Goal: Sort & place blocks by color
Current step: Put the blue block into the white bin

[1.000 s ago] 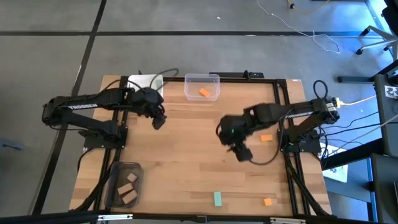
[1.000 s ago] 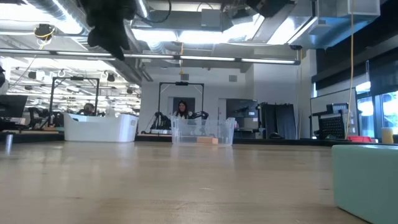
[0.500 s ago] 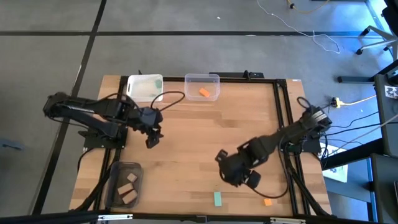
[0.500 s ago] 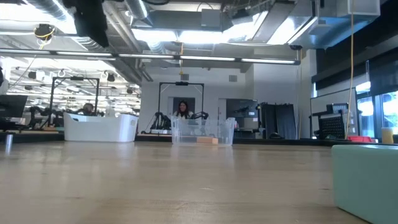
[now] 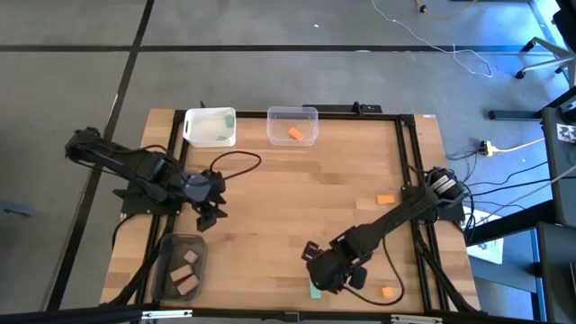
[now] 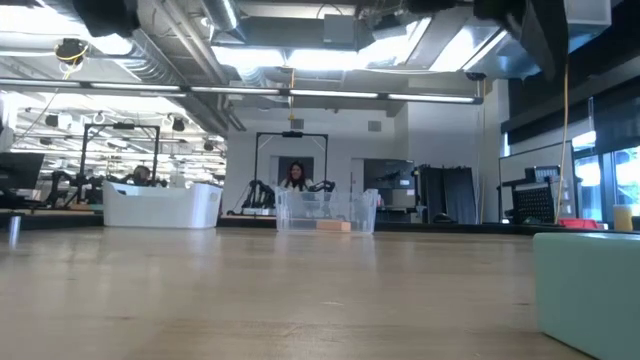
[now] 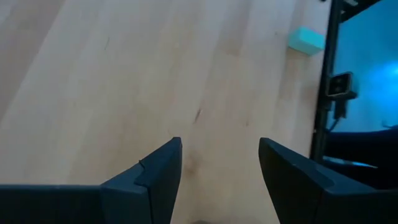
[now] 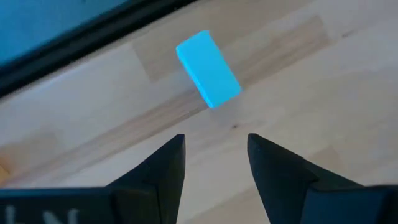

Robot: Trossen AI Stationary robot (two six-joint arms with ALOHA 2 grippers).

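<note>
A teal bar (image 5: pixel 315 290) lies flat on the table near its near edge; it also shows as the teal bar (image 8: pixel 208 60) and, large at the low view's right, the teal bar (image 6: pixel 590 290). My right gripper (image 5: pixel 326 273) hovers open well above and beside it, with my right gripper (image 8: pixel 214 146) short of the bar and touching nothing. My left gripper (image 5: pixel 209 212) is open over bare wood on the left; in its own view my left gripper (image 7: pixel 219 152) sees a teal bar (image 7: pixel 306 40) far off. Two orange blocks (image 5: pixel 385 200) (image 5: pixel 389 293) lie on the right.
At the far edge stand a white bin (image 5: pixel 210 126) with teal pieces and a clear bin (image 5: pixel 292 125) with an orange block (image 5: pixel 295 134). A dark grey bin (image 5: pixel 180 266) at the near left holds tan blocks. Black frame rails run along the table's sides.
My right gripper has swung from the table's right middle toward the near edge and come down over the teal bar. My left gripper has drawn back from near the white bin toward the near-left. No block has moved.
</note>
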